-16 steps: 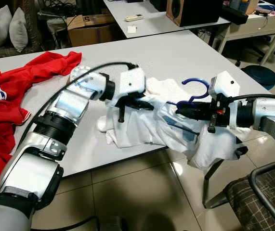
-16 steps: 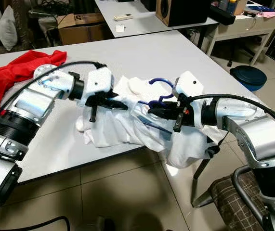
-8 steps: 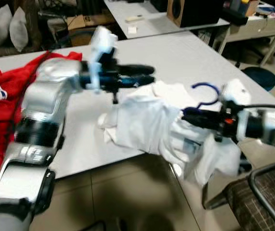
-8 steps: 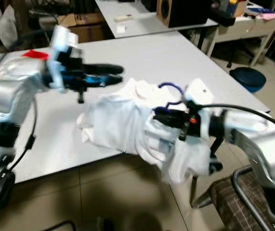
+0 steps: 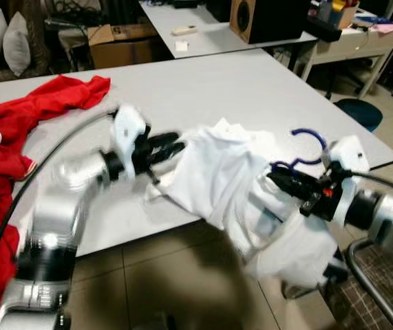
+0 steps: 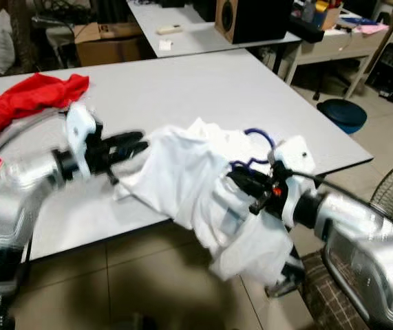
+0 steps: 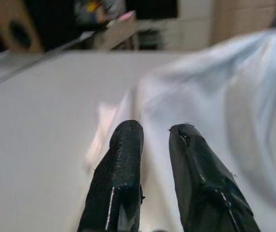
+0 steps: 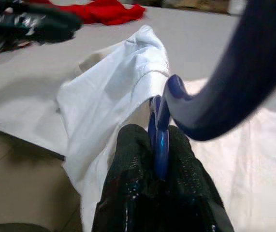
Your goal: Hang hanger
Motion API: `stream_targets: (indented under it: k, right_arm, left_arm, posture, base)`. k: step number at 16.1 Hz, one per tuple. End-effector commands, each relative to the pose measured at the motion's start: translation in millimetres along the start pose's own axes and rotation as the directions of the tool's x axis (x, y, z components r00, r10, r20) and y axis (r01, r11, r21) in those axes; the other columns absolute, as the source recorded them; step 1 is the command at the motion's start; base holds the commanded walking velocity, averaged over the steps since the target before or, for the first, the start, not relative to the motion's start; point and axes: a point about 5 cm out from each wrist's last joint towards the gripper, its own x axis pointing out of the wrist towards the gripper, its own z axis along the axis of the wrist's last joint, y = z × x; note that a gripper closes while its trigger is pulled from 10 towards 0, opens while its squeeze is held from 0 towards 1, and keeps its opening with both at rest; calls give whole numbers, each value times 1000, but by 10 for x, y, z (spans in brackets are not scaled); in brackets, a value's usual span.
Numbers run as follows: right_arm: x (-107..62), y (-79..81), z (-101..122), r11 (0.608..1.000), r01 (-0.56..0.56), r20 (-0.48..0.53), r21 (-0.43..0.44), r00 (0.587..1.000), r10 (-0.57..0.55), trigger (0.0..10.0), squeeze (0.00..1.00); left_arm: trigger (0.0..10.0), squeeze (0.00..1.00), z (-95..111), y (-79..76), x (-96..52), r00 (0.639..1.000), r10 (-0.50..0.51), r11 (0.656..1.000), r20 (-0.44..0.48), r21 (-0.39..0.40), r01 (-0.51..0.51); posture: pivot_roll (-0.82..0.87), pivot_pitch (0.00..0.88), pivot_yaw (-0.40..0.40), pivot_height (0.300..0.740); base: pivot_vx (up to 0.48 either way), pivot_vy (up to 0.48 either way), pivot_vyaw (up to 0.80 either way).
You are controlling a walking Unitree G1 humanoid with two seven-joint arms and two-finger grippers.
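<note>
Left claw beside white garment; right claw gripping blue hanger.

A red garment [image 5: 17, 130] lay at the 9 o'clock edge of the counter [image 5: 237, 89]. The left claw [image 5: 163, 146] sat low over the counter, its fingers [image 7: 123, 159] narrowly parted around nothing, tips just beside the white garment [image 5: 217, 179]. That garment draped off the counter's near edge at 6 o'clock. At 3 o'clock, the right claw [image 8: 158, 159] was clamped on the blue hanger [image 5: 306, 146], hook upward, with the hanger's body inside the white garment.
</note>
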Motion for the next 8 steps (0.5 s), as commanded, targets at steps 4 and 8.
stream_targets:
  k: [4, 8]
  right_arm:
    - [-28, 47, -94, 988, 154, 11, 23, 988, -154, 0, 0]
    - [22, 58, -180, 974, 227, 13, 2, 974, -227, 0, 0]
  left_arm:
    - [10000, 0, -147, -150, -75, 993, 102, 995, -67, -14, -103]
    - [10000, 0, -248, -164, -27, 977, 175, 985, -124, 24, -173]
  posture:
    - [-17, 0, 18, 740]
    - [-14, 0, 18, 740]
  base:
    - [0, 0, 0]
    - [-61, 0, 0]
